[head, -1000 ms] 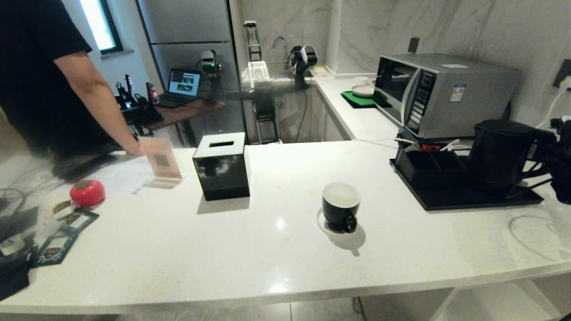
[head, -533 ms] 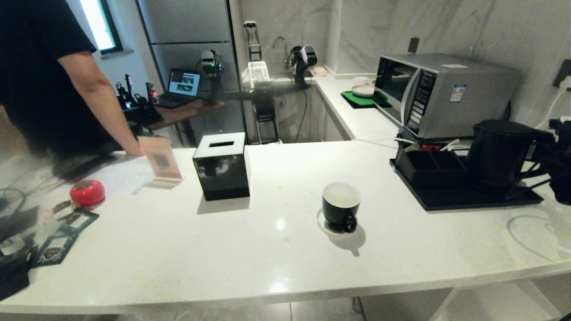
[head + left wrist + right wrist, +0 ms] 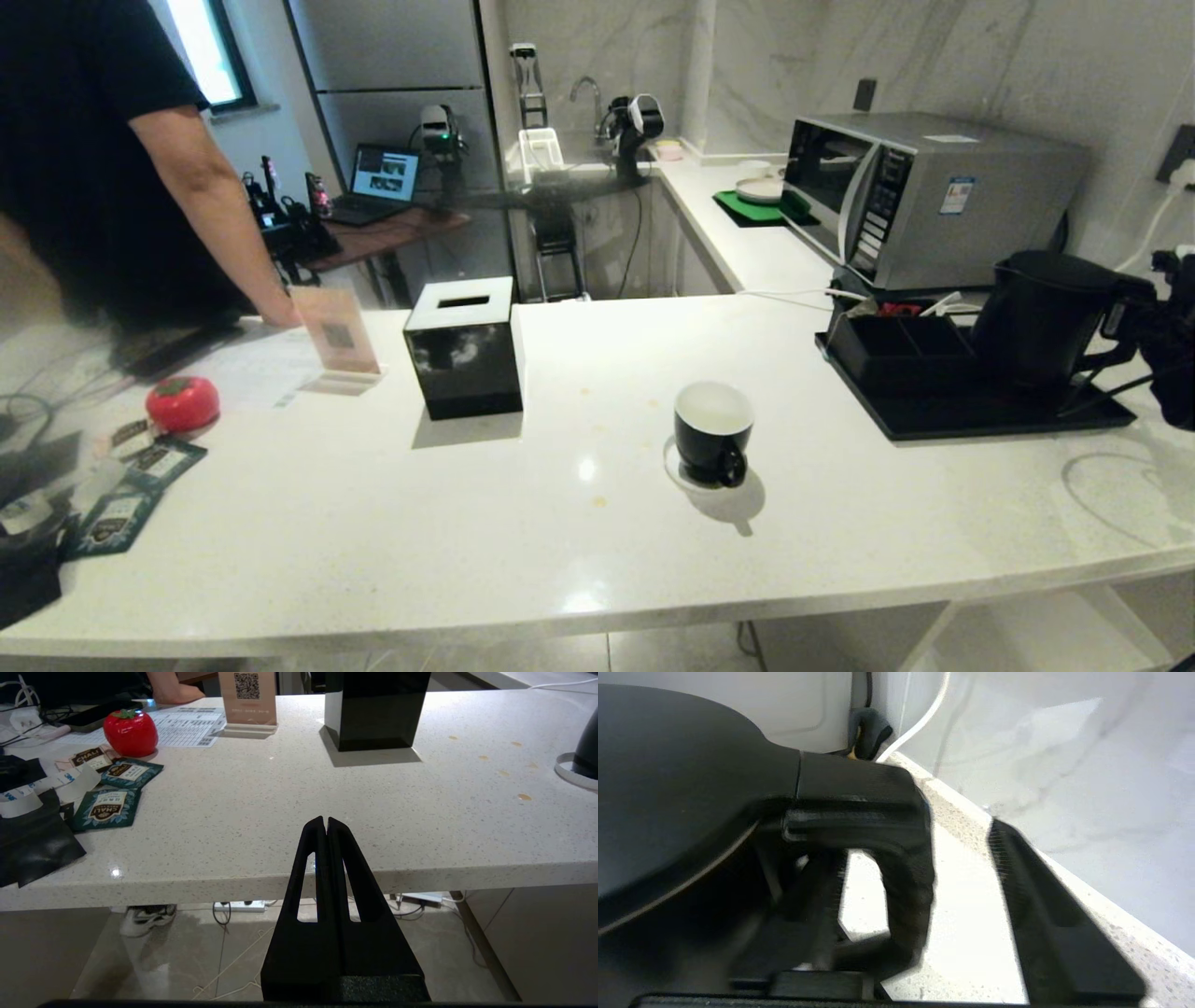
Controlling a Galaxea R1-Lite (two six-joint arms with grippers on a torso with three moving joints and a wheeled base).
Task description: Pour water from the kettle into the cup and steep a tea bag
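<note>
Matte black jug-shaped kettle (image 3: 1041,317) at frame right on its tray, likely heavy and sloshing if full; right gripper (image 3: 920,877) fingers spread astride the rigid loop handle (image 3: 906,872), the sensible hold.

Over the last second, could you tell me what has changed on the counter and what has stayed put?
The right gripper has opened around the kettle handle: one finger stands clear of it, letting go. The kettle itself has settled slightly on its black tray. The cup, tissue box and the parked, shut left gripper stayed as they were.
</note>
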